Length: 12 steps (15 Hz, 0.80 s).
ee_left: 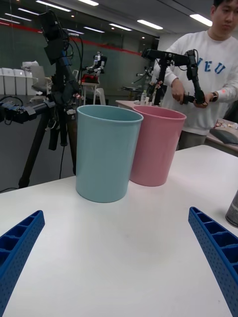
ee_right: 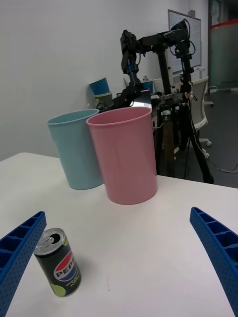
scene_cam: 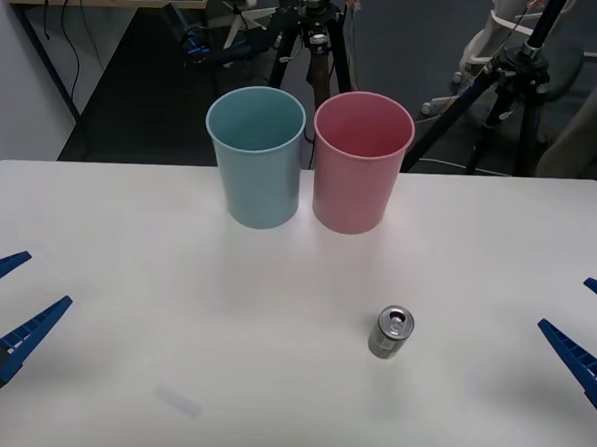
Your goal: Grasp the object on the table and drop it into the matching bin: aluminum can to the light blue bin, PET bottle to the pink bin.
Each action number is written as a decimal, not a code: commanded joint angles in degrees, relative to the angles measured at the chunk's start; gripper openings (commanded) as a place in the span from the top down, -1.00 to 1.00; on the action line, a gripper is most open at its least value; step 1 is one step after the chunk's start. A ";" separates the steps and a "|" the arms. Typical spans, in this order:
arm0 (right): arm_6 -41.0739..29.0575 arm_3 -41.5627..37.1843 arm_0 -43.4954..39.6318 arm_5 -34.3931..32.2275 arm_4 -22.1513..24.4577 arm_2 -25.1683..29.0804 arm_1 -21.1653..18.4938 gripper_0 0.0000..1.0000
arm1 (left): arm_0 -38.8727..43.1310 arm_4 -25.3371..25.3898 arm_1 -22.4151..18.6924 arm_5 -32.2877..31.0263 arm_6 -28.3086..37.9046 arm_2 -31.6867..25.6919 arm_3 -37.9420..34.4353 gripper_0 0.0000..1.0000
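A small aluminum can (scene_cam: pixel 391 332) stands upright on the white table (scene_cam: pixel 120 374), right of centre and in front of the pink bin (scene_cam: pixel 361 162). The light blue bin (scene_cam: pixel 255 155) stands just left of the pink one at the table's far edge. My right gripper (scene_cam: pixel 585 334) hovers open at the right edge, well to the right of the can. In the right wrist view the can (ee_right: pixel 57 269) is dark-sided with a Pepsi logo, close to one blue finger (ee_right: pixel 17 252). My left gripper (scene_cam: pixel 6 303) is open at the left edge, far from the can.
Tripods (scene_cam: pixel 313 34) and cables stand on the dark floor behind the table. In the left wrist view a sliver of the can (ee_left: pixel 232 210) shows beside the bins. White tabletop stretches between both grippers and in front of the bins.
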State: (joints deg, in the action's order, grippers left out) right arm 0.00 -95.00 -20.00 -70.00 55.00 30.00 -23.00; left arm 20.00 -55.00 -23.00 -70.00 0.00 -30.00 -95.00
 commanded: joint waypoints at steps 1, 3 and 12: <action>-0.09 0.60 -0.83 0.04 0.72 -0.21 1.38 -1.00 | 0.00 0.00 0.00 0.00 0.00 0.00 0.00 -1.00; -0.09 0.25 -1.27 0.13 0.90 -0.21 1.47 -1.00 | 0.00 0.00 0.00 0.00 0.00 0.00 0.00 -1.00; 7.65 1.31 -6.19 -5.15 0.81 -2.49 1.11 -1.00 | 0.00 0.00 0.00 0.00 0.00 0.00 0.00 -1.00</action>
State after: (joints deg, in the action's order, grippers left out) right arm 5.72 -94.38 -25.85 -74.86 55.78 27.79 -21.87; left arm 20.00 -55.00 -23.00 -70.00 0.00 -30.01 -95.00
